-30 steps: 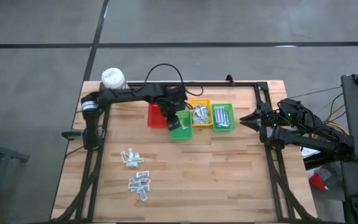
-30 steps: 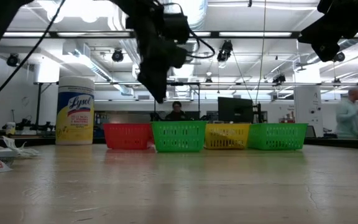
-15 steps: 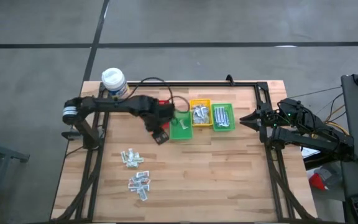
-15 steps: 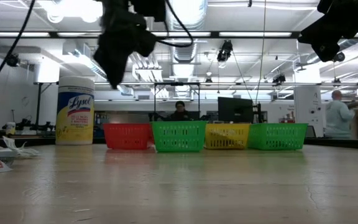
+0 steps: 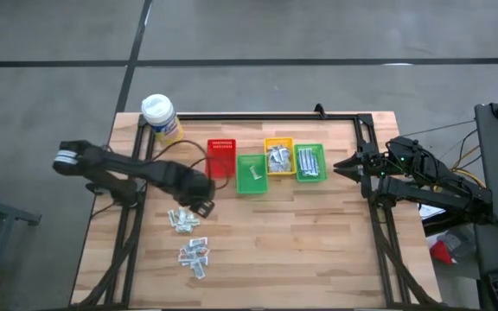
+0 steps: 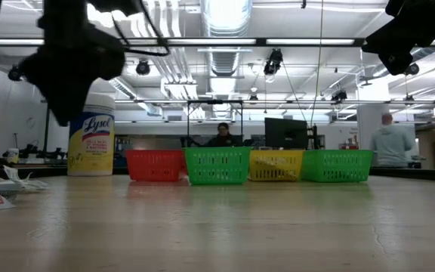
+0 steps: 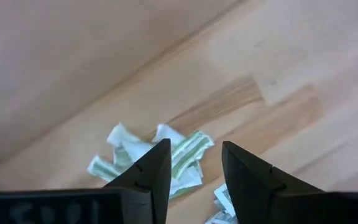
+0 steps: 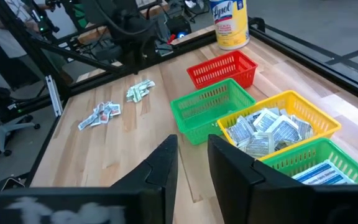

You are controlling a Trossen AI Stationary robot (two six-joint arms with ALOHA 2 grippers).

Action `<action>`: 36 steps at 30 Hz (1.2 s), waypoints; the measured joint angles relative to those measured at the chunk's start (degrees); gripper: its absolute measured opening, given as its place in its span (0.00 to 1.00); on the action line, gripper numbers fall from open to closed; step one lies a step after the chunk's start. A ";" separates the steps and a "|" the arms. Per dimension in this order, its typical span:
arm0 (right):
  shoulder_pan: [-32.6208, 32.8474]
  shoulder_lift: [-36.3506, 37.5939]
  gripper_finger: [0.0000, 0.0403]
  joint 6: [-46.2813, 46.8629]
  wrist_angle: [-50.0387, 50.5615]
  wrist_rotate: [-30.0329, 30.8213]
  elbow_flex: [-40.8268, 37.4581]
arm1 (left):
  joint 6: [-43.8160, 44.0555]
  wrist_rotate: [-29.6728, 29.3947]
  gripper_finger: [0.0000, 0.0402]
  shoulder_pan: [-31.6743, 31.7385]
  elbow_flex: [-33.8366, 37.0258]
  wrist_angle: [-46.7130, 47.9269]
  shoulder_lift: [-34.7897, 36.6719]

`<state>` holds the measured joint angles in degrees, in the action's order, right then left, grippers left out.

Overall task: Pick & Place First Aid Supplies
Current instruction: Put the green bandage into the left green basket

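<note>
Loose first aid supplies lie flat on the wooden table in two small heaps, one nearer the bins and one closer to the near edge. My left gripper hangs above the first heap, pointing down. It is open, and pale green-striped sachets show under and between its fingers, clear of them. My right gripper waits at the table's right edge, open with nothing between its fingers.
A row of bins stands at the far middle: red, green, yellow with silvery wrappers, and green with blue-striped strips. A yellow bottle stands at the far left corner. Bare wood lies right of the heaps.
My left gripper has swung from above the green bin toward the table's left and near edge. It has sunk a little and rolled about its own axis, and now hangs over the heap of packets nearer the bins. The gap between its fingers looks unchanged.
</note>
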<state>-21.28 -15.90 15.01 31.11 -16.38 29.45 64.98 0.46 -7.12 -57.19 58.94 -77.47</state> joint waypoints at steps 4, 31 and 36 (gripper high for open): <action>0.00 0.00 0.19 0.00 0.02 0.00 0.00 | 11.19 -1.03 0.34 -3.37 4.77 -0.48 4.09; 0.00 0.00 0.19 -0.20 0.07 -0.02 0.00 | 31.17 6.24 0.34 -8.43 23.23 -2.01 9.33; 0.00 0.00 0.17 -0.13 0.09 -0.02 0.00 | 31.20 4.97 0.34 -8.43 23.58 -3.55 9.38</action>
<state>-21.28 -15.90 14.87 31.20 -16.40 29.45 96.18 5.44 -15.55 -33.62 55.40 -68.10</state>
